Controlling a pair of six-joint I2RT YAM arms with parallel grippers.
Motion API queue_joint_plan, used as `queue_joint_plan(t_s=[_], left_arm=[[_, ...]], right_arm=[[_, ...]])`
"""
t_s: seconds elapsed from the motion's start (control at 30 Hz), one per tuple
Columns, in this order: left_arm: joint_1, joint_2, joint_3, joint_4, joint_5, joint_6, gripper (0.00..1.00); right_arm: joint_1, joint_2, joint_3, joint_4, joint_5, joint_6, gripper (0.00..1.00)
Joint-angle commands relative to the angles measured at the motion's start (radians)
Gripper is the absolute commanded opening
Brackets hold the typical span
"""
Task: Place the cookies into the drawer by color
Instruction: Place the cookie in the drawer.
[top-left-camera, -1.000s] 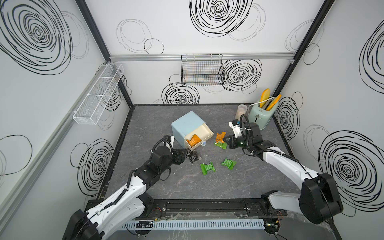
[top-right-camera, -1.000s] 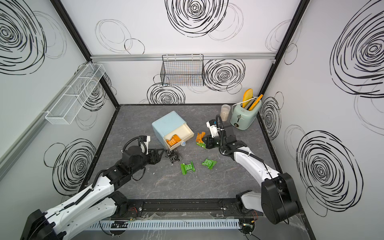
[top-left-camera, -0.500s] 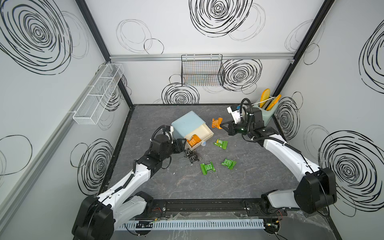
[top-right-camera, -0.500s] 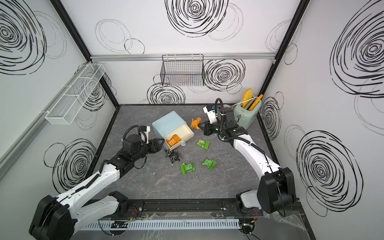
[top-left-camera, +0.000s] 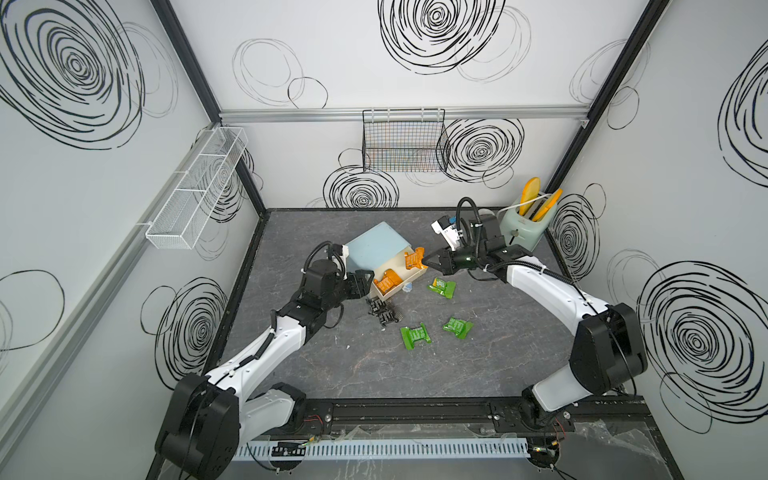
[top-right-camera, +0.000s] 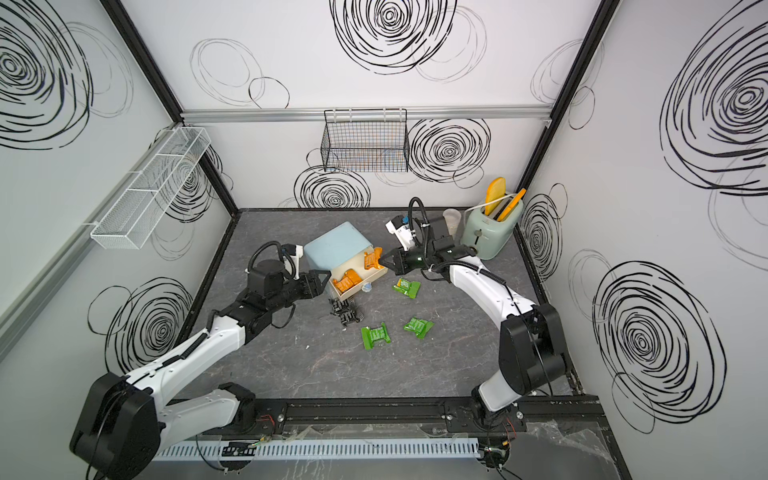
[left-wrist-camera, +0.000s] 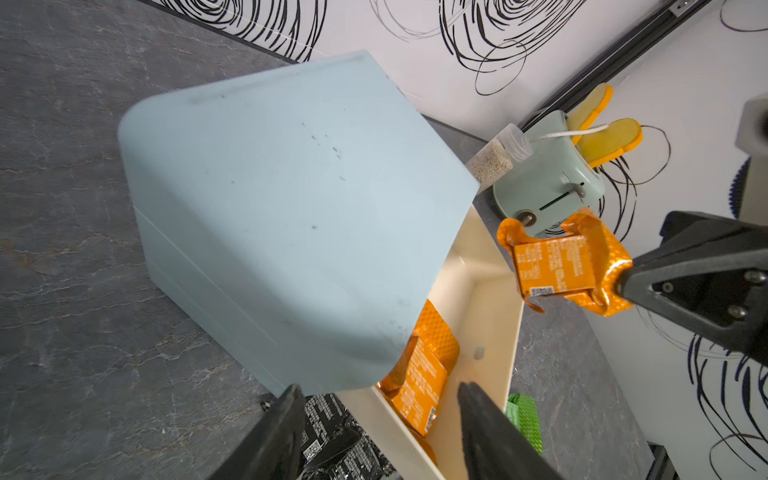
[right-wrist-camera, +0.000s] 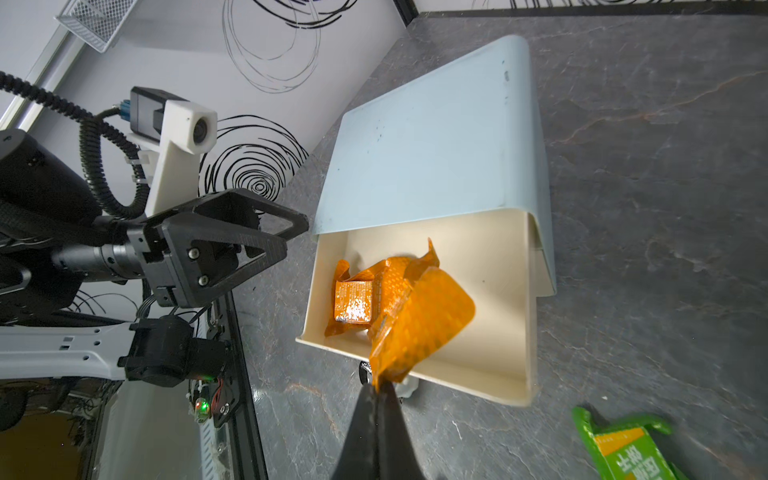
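- Left claw (top-left-camera: 367, 284): jaws apart, empty, just beside the open drawer's near corner.
- Cabinet (top-left-camera: 376, 248): pale blue, standing on the tabletop (top-left-camera: 332, 357).
- Drawer (top-left-camera: 406, 281): cream, pulled out, with orange cookies (top-left-camera: 386, 281) lying inside.
- Black cookies (top-left-camera: 384, 312): clustered on the tabletop, just in front of the drawer.
- Held orange cookie (top-left-camera: 413, 258): in the air over the drawer's far end.
- Right claw (top-left-camera: 425, 262): clamped on that cookie's foil edge.
- Green cookies (top-left-camera: 441, 287): three on the tabletop, one near the drawer and two further forward.
- Toaster (top-left-camera: 521, 229): mint green, in the back right corner.
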Motion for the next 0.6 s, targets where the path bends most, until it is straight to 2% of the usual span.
queue_joint_plan(t_s=[0.0,0.57], left_arm=[[0.019,0.013,0.033,0.054,0.016,0.021,0.63],[0.050,0.062,0.048,0.076,0.052,0.016,0.62]], right_arm=[[0.016,0.031,0.047,-0.036,-0.044,-0.042,0.00],[0.056,0.200,0.156,-0.082,-0.068,-0.050,0.00]])
